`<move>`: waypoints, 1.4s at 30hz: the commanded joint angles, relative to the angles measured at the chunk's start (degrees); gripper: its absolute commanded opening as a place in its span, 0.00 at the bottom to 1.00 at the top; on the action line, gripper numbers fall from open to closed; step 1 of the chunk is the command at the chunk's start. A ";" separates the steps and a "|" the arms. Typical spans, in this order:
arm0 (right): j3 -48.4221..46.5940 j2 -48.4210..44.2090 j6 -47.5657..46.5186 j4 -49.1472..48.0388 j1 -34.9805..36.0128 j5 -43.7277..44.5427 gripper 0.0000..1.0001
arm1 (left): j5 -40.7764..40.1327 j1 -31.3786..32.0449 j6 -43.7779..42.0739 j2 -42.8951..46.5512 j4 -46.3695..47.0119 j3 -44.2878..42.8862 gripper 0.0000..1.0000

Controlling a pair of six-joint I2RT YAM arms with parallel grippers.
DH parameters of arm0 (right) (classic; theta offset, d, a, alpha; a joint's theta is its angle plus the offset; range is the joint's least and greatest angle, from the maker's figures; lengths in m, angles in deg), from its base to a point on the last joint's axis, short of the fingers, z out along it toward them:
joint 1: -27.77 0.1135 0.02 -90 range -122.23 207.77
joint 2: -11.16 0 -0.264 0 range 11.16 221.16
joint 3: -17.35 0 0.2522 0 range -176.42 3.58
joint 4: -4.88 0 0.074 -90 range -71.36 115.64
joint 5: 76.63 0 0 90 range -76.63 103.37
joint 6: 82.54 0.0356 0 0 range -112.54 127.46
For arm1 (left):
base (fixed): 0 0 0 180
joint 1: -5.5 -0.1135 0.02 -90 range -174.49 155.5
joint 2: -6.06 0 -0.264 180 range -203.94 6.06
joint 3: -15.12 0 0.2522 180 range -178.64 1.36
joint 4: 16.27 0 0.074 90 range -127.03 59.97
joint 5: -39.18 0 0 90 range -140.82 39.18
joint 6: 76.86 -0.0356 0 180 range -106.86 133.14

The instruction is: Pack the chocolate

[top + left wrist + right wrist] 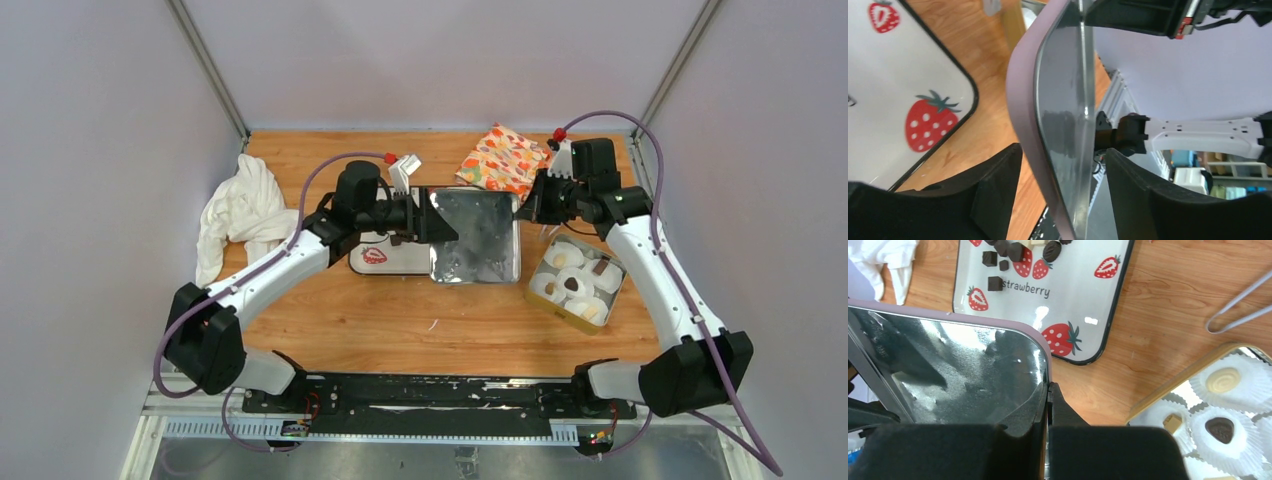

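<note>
Pinching lid [973, 370] edge: my right gripper [1049, 395] clamped shut on it; left gripper [1060, 155] half-open astride the other rim. Ahead of right jaws, chocolate [995, 283] on tray [1083, 305]: tiny, probably brittle, slick; pinch flat sides gently.

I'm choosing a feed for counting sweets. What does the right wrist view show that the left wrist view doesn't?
Only right wrist: chocolate pieces on the strawberry tray, the gold box of paper cups, tongs, white cloth. Only left wrist: the left pincer straddling the shiny lid, a white arm link beyond. Both: that lid, the tray, the wooden table.
</note>
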 commanded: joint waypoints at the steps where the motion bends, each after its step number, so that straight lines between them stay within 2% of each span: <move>1: 1.18 1.38 3.03 -3.61 -1.00 -5.19 0.00 | 6.90 0.22 8.30 -1.41 10.31 -0.10 0.66; 3: 1.16 2.48 3.31 -4.17 -1.00 -7.14 0.00 | 5.89 0.25 8.18 -1.10 10.34 -0.77 0.66; 4: 1.04 2.93 3.57 -4.41 -1.00 -7.80 0.00 | 5.58 0.23 8.30 -1.17 10.34 -1.12 0.60; 6: 0.86 3.39 3.93 -4.55 -0.95 -8.49 0.00 | 5.00 0.22 8.83 -1.63 10.33 -2.05 0.36; 9: 1.14 3.40 4.17 -5.09 -1.00 -8.49 0.00 | 4.64 0.26 8.70 -2.38 10.34 -3.18 0.23; 10: 1.31 3.41 4.17 -5.30 -1.01 -8.70 0.00 | 4.47 0.23 8.56 -2.50 10.37 -3.41 0.15; 11: 1.50 3.54 4.15 -5.53 -1.00 -9.54 0.00 | 4.20 0.27 8.47 -2.55 10.33 -3.49 0.03; 12: 1.66 3.70 4.14 -5.56 -0.98 -9.91 0.00 | 3.86 0.25 8.34 -2.37 10.38 -3.41 0.00; 15: 1.51 4.54 4.21 -5.22 -1.04 -10.68 0.00 | 0.74 0.17 6.89 -0.07 9.72 -1.80 0.00; 16: 0.81 4.96 4.29 -4.47 -1.15 -9.86 0.10 | -0.67 0.18 5.58 0.67 8.14 -1.79 0.00; 18: -1.33 5.78 3.63 -1.52 -1.92 -6.52 0.38 | -1.94 0.14 0.85 0.90 3.67 -4.10 0.00; 20: -4.19 6.16 2.31 2.56 -3.70 0.63 0.47 | -2.16 0.15 -4.31 0.25 -3.85 -8.04 0.00; 23: -9.04 7.23 0.98 9.03 -10.03 12.95 0.49 | -3.78 0.18 -13.38 -0.58 -16.12 -14.91 0.00; 26: -11.30 10.58 0.08 11.62 -16.09 22.01 0.49 | -8.21 0.18 -20.41 -0.30 -23.75 -19.64 0.00; 29: -11.80 16.40 -0.06 10.86 -20.77 25.53 0.45 | -12.38 0.14 -24.21 0.71 -26.86 -22.17 0.00; 31: -16.62 21.83 -1.22 14.33 -20.91 25.25 0.43 | -15.39 0.18 -24.43 1.82 -26.91 -22.75 0.00; 33: -21.60 27.06 -0.88 19.69 -20.99 28.72 0.44 | -17.41 0.18 -24.45 3.07 -25.89 -22.79 0.00; 35: -21.51 30.06 -0.22 21.16 -22.50 32.88 0.44 | -19.48 0.18 -24.47 3.37 -25.84 -23.28 0.00; 38: -14.86 30.04 1.66 18.62 -28.01 28.47 0.44 | -21.45 0.18 -25.06 3.20 -26.40 -23.41 0.00; 42: -7.11 28.52 3.68 12.60 -34.46 22.03 0.55 | -21.51 0.18 -25.58 2.34 -27.13 -23.08 0.00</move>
